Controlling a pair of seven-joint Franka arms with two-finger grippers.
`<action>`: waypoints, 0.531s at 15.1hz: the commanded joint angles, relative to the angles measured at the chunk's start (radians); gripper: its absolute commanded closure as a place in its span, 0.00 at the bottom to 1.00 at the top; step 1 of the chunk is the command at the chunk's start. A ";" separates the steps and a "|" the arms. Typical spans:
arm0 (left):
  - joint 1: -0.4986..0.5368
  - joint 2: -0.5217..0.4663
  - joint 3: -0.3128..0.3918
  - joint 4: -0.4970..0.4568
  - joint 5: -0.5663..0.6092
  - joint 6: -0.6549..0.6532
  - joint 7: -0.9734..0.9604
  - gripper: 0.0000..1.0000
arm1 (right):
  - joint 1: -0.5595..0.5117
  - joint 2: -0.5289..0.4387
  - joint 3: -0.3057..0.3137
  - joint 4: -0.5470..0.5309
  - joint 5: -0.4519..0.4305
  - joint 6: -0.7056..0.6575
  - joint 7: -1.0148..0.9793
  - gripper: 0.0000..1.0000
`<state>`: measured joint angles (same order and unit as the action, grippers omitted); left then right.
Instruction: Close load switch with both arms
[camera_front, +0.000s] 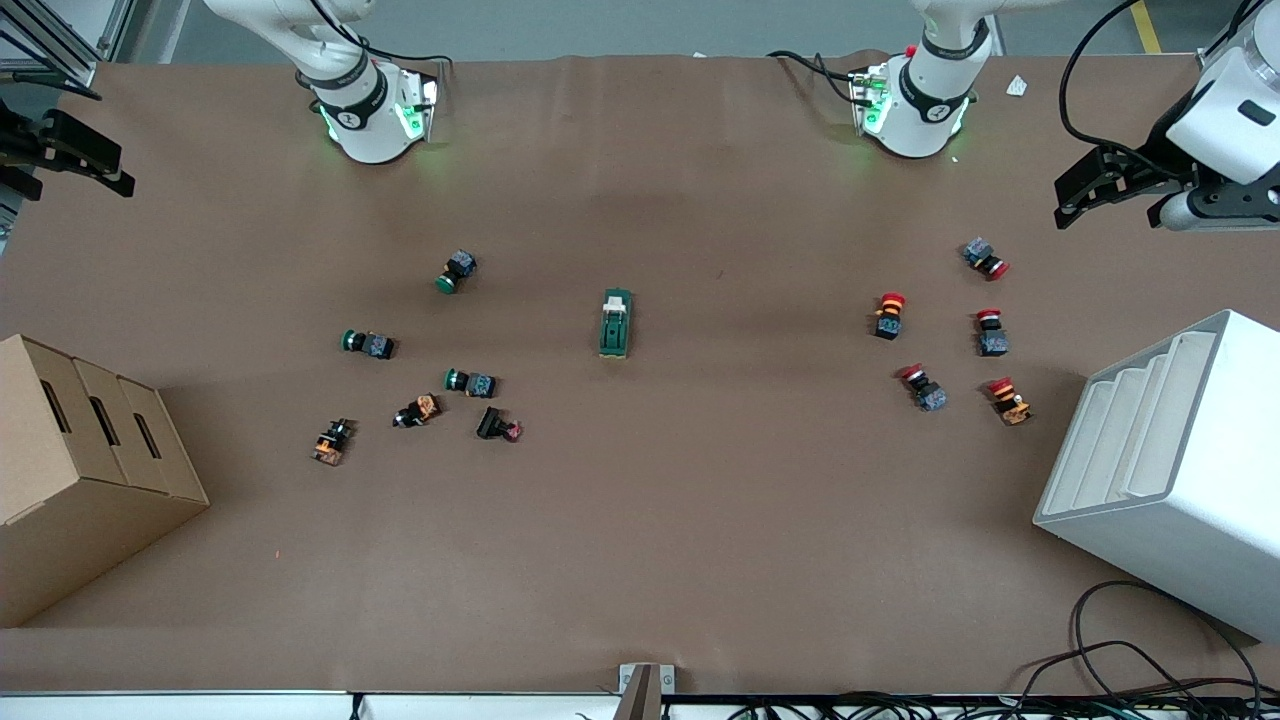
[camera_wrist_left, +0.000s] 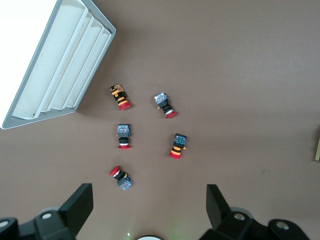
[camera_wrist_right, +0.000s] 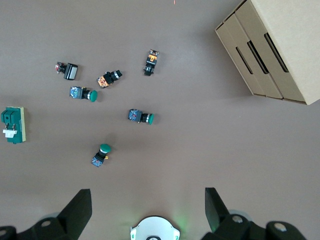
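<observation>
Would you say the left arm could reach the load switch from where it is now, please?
Probably yes. The load switch lies alone mid-table, apart from the red buttons, with bare table around it. The left pincer hangs open over the left arm's end of the table, holding nothing.

Dark green load switch lies flat mid-table, untouched.

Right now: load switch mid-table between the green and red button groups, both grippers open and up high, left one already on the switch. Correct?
Not quite. The left gripper isn't on the load switch: the left wrist view shows it open above the red buttons. The rest holds: the right gripper is open and high too.
</observation>
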<state>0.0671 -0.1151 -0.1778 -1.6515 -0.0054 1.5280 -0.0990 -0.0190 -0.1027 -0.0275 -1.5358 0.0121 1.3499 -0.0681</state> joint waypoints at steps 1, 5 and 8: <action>0.013 0.017 -0.005 0.027 -0.016 -0.022 0.019 0.00 | -0.004 -0.011 0.000 -0.010 0.002 0.006 -0.010 0.00; 0.000 0.078 -0.008 0.097 -0.004 -0.020 0.015 0.00 | -0.004 -0.009 0.000 -0.009 0.011 0.008 -0.004 0.00; -0.007 0.147 -0.028 0.148 0.009 -0.020 0.012 0.00 | -0.006 -0.011 0.000 -0.009 0.012 0.008 0.005 0.00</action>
<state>0.0648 -0.0375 -0.1899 -1.5748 -0.0054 1.5285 -0.0990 -0.0190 -0.1026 -0.0276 -1.5358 0.0152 1.3527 -0.0677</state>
